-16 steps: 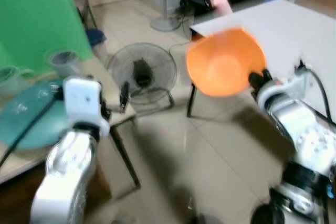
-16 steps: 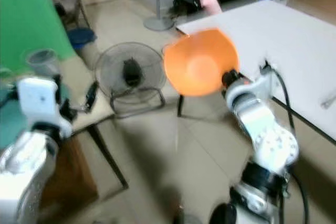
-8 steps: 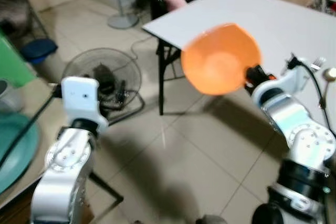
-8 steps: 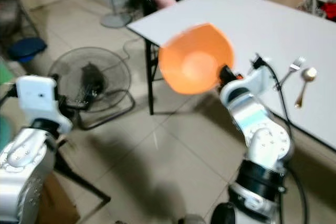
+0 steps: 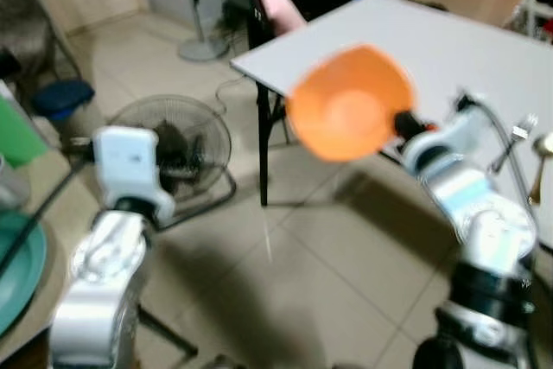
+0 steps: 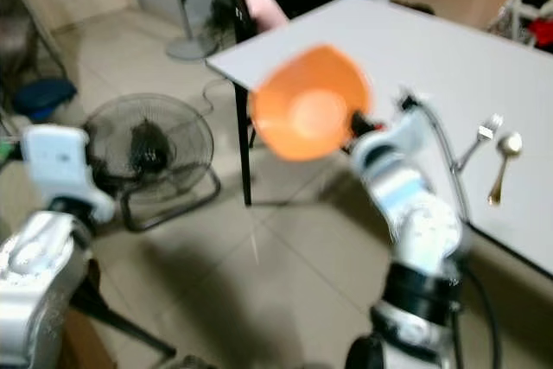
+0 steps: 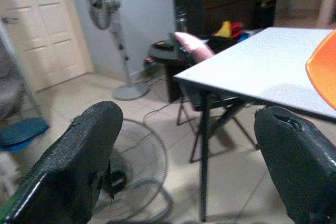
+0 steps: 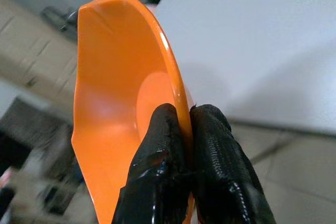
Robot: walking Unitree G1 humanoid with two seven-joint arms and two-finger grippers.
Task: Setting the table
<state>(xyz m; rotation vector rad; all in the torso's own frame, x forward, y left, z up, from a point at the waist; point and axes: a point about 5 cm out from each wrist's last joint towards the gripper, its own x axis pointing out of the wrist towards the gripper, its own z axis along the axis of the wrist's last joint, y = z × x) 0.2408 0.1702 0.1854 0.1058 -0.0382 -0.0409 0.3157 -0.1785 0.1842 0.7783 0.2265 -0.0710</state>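
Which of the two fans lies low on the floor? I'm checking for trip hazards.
The round wire-caged floor fan beside the white table sits low on the tiles; the pedestal fan stands upright on a pole near the door.

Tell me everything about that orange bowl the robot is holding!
The orange bowl is blunt-cornered, smooth and glossy, like plastic, and looks empty. It is tipped on its side, its open face toward the camera, held in the air beside the corner of the white table, not resting on it. The right tool pinches its rim, one black finger inside, one outside. Nothing else touches it.
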